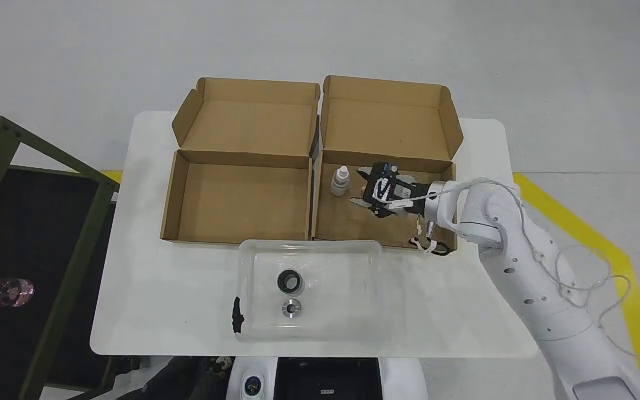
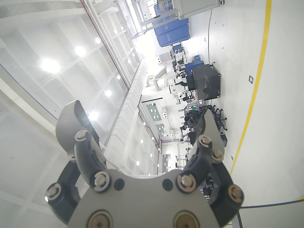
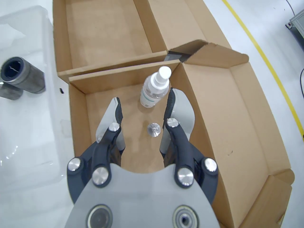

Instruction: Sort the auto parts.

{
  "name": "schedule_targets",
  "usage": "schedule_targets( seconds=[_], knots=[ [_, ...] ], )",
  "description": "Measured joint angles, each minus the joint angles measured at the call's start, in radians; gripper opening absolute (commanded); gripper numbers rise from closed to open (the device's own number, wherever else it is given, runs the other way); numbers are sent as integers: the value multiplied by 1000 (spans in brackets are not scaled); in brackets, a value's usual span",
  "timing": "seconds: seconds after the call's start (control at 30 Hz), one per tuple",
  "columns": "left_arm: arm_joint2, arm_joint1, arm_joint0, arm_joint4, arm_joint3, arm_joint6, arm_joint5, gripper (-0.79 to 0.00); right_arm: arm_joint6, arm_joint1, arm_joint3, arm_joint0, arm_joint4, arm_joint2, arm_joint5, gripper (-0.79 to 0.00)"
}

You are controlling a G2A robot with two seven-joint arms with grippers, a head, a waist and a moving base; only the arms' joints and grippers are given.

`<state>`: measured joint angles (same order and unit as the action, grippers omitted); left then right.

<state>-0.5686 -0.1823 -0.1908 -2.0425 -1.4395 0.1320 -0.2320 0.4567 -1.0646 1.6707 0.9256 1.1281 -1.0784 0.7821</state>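
Observation:
My right gripper (image 1: 363, 199) (image 3: 144, 97) hangs open over the floor of the right cardboard box (image 1: 395, 228) (image 3: 237, 124). A small silver disc (image 3: 154, 129) lies on the box floor between its fingers, untouched. Just beyond the fingertips a white spray bottle (image 1: 341, 180) (image 3: 155, 88) stands upright in the box's corner. The clear tray (image 1: 350, 300) (image 3: 28, 34) at the table's front holds a dark metal sleeve (image 1: 290, 281) (image 3: 22, 75) and a silver round part (image 1: 290, 308). My left gripper (image 2: 142, 124) is open, holds nothing and points out across the room.
The left cardboard box (image 1: 240, 200) (image 3: 99, 29) stands open with nothing in it, its lid folded back. A small black piece (image 1: 237, 315) lies at the tray's left front corner. White tabletop runs around the boxes and the tray.

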Motion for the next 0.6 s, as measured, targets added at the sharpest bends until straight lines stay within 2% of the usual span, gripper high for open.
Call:
schedule_targets(
  seconds=[0.27, 0.6],
  knots=[
    [0, 0, 0, 0, 0, 0, 0, 0, -42, 8, 144, 104, -11, -1, -3, -440],
    [0, 0, 0, 0, 0, 0, 0, 0, -63, -3, 245, 144, 18, 90, -10, -437]
  ],
)
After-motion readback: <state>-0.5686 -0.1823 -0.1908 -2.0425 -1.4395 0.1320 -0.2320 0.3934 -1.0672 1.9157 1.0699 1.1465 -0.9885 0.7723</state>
